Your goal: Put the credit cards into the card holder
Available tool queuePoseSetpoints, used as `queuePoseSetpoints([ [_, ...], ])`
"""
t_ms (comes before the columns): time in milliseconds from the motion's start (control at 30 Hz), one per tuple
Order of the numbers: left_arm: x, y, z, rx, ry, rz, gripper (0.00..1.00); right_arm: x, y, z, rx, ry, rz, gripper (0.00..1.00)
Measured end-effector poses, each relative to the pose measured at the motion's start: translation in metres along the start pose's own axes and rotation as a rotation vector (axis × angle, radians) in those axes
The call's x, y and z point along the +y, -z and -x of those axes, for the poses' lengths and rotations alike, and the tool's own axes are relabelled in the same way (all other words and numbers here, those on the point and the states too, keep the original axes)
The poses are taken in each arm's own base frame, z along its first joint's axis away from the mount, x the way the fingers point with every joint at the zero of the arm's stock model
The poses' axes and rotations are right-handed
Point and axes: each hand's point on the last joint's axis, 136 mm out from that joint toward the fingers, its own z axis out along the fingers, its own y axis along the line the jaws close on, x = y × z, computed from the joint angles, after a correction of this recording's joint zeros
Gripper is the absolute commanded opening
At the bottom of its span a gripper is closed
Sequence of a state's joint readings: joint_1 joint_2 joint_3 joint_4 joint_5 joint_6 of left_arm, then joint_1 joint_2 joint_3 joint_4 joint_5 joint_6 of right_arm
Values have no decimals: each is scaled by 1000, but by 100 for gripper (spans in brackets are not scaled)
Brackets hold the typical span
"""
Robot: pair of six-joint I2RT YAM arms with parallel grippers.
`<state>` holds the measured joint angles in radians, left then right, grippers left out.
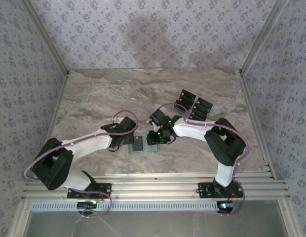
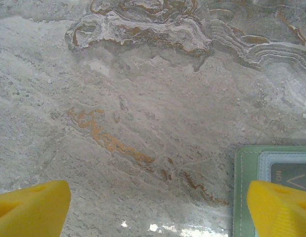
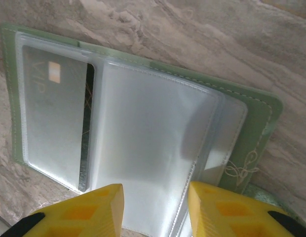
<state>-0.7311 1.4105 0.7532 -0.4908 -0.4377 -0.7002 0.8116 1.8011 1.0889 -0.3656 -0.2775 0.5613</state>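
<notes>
Credit cards (image 1: 195,106) lie fanned far right in the top view, well apart from the card holder (image 1: 151,148), which lies open. Left wrist: the left gripper (image 2: 153,210) gapes wide and empty beside the holder. Right wrist: the right gripper (image 3: 153,207) hangs half open over clear sleeves, gripping nothing. One card (image 3: 54,123) is sleeved, so most are left.

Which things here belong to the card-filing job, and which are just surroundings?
Job:
- loose cards
- holder, lying open
- one card already in its sleeve

Surroundings:
- table
- patterned walls
- metal rails
</notes>
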Motion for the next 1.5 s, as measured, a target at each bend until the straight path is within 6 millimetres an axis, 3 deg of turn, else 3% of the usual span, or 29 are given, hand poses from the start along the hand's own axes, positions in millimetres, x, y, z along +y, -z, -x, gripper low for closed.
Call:
queuePoseSetpoints([
  [433,-4,-3,1,-4,4,-9,92,14,-12,4,18,-23,83,41],
  [800,-5,-2,1,-5,2,-12,92,21,-14,13,-3,-102,193,41],
  [1167,-4,-1,1,-9,10,-10,92,40,-11,19,-14,-116,279,41],
  [1500,21,22,13,-89,97,8,93,89,-9,27,-24,-29,333,43],
])
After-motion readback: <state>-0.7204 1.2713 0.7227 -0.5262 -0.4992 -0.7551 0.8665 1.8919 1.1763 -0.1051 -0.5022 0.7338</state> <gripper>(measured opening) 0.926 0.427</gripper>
